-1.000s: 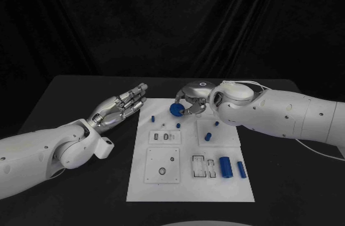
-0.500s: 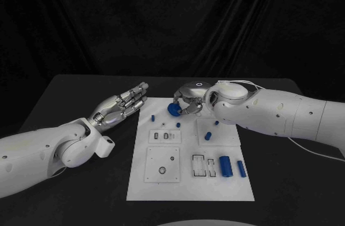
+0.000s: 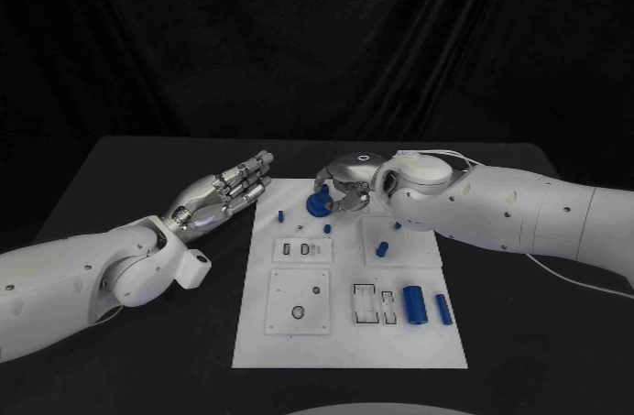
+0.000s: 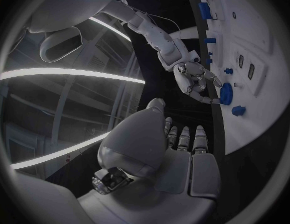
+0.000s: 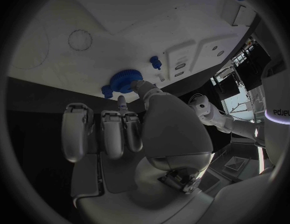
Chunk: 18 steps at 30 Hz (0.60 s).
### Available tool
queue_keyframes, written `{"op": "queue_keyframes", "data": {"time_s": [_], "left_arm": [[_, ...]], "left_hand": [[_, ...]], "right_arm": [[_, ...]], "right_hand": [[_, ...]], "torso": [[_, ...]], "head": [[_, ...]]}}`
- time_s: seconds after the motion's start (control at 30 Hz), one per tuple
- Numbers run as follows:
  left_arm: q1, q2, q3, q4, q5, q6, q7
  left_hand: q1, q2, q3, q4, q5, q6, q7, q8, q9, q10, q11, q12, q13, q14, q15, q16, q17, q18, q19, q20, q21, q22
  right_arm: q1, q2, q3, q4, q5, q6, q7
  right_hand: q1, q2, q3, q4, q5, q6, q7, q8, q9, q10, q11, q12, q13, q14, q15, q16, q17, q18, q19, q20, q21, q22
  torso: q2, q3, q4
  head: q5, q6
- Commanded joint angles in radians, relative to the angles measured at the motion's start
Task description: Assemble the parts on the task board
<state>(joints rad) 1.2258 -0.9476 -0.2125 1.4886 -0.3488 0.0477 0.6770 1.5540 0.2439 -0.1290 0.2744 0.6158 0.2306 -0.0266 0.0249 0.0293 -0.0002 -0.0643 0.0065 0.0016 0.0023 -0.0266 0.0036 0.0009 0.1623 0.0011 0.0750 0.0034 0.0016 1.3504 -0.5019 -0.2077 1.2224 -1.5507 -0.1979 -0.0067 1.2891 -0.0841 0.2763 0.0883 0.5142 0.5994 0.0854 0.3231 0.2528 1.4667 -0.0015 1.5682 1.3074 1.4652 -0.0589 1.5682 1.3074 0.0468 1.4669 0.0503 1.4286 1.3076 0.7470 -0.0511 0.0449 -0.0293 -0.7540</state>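
My right hand [image 3: 347,188] is at the far end of the white task board [image 3: 346,346] and is letting go of a round blue gear [image 3: 319,203] at the board's surface. The right wrist view has the gear [image 5: 126,79] against the board [image 5: 89,15], fingertips [image 5: 140,87] on its rim. From the left wrist view, the right hand [image 4: 194,77] has its fingers on the gear [image 4: 226,93]. My left hand [image 3: 222,195] hovers off the board's left side, fingers straight and close together, holding nothing. Whether the gear touches the board I cannot tell.
A blue peg [image 3: 280,217] stands left of the gear. Small blue parts [image 3: 382,248] lie mid-board, and two blue cylinders [image 3: 413,305] lie near the right edge. White inset plates with slots [image 3: 300,303] take up the board's near half. Black table [image 3: 158,342] surrounds it.
My right hand has shifted slightly left and down with the gear. The left hand has stayed where it was.
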Motion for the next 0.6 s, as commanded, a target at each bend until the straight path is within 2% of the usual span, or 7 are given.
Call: {"op": "queue_keyframes", "data": {"time_s": [0.03,0.1,0.3,0.47,0.6], "left_arm": [[0.001,0.003,0.001,0.0,-0.004,0.016,0.034],[0.001,0.003,0.001,0.0,-0.004,0.016,0.034],[0.001,0.001,0.001,0.001,-0.004,0.016,0.033],[0.001,-0.002,0.001,0.002,-0.004,0.015,0.032],[0.001,-0.006,0.001,0.005,-0.004,0.015,0.033]], "left_hand": [[0.004,0.003,0.005,0.003,-0.005,-0.001,0.005,0.006,0.001,0.0,0.009,-0.007,-0.002,-0.002,0.008,-0.004,-0.001,0.01,-0.001,0.01,-0.003,-0.002],[0.004,0.003,0.005,0.003,-0.005,-0.001,0.005,0.006,0.001,0.0,0.009,-0.007,-0.002,-0.002,0.008,-0.004,-0.001,0.01,-0.001,0.01,-0.003,-0.002],[0.004,0.003,0.005,0.003,-0.005,-0.001,0.005,0.006,0.001,0.0,0.009,-0.007,-0.002,-0.002,0.008,-0.004,-0.001,0.01,-0.001,0.01,-0.003,-0.002],[0.004,0.003,0.005,0.003,-0.005,-0.001,0.005,0.006,0.001,0.0,0.009,-0.007,-0.002,-0.002,0.008,-0.004,-0.001,0.01,-0.001,0.01,-0.003,-0.002],[0.004,0.003,0.007,0.003,-0.004,0.0,0.006,0.006,0.001,0.0,0.01,-0.007,-0.002,-0.002,0.008,-0.004,-0.001,0.01,-0.001,0.011,-0.003,-0.002]], "right_arm": [[-0.002,0.001,0.001,0.003,-0.001,-0.004,0.003],[-0.003,0.001,0.001,0.004,-0.001,-0.007,0.005],[-0.003,-0.002,0.001,0.005,-0.001,-0.019,0.011],[-0.002,-0.011,0.001,0.008,-0.001,-0.034,0.018],[-0.001,-0.038,0.001,0.029,-0.001,-0.068,0.029]], "right_hand": [[-0.009,-0.002,0.002,-0.001,-0.023,-0.019,-0.002,-0.012,-0.012,0.104,-0.003,0.003,0.263,0.106,-0.005,0.003,0.263,-0.002,0.001,-0.001,-0.005,0.16],[-0.013,0.001,0.001,0.0,-0.049,-0.032,-0.008,-0.021,-0.023,0.104,-0.009,0.003,0.263,0.106,-0.008,0.003,0.263,-0.002,0.001,-0.004,-0.006,0.161],[-0.02,0.005,-0.004,0.002,-0.073,-0.056,-0.021,-0.038,-0.045,0.104,-0.02,0.003,0.263,0.106,-0.018,0.003,0.263,-0.001,0.0,-0.012,-0.01,0.161],[-0.024,0.009,-0.005,0.005,-0.07,-0.072,-0.028,-0.051,-0.059,0.104,-0.026,0.003,0.263,0.106,-0.023,0.003,0.263,0.0,-0.001,-0.017,-0.014,0.16],[-0.029,0.011,-0.007,0.008,-0.072,-0.052,-0.027,-0.044,-0.061,0.104,-0.027,0.003,0.263,0.106,-0.025,0.003,0.263,0.001,-0.004,-0.02,-0.02,0.157]], "torso": [[-0.001,0.0005,0.0],[-0.001,0.0001,0.0],[-0.002,-0.0009,-0.0016],[-0.002,-0.0006,-0.0006],[-0.001,-0.0005,-0.0005]], "head": [[0.001,0.0],[0.001,-0.001],[0.005,-0.002],[0.004,0.0],[0.006,0.007]]}}
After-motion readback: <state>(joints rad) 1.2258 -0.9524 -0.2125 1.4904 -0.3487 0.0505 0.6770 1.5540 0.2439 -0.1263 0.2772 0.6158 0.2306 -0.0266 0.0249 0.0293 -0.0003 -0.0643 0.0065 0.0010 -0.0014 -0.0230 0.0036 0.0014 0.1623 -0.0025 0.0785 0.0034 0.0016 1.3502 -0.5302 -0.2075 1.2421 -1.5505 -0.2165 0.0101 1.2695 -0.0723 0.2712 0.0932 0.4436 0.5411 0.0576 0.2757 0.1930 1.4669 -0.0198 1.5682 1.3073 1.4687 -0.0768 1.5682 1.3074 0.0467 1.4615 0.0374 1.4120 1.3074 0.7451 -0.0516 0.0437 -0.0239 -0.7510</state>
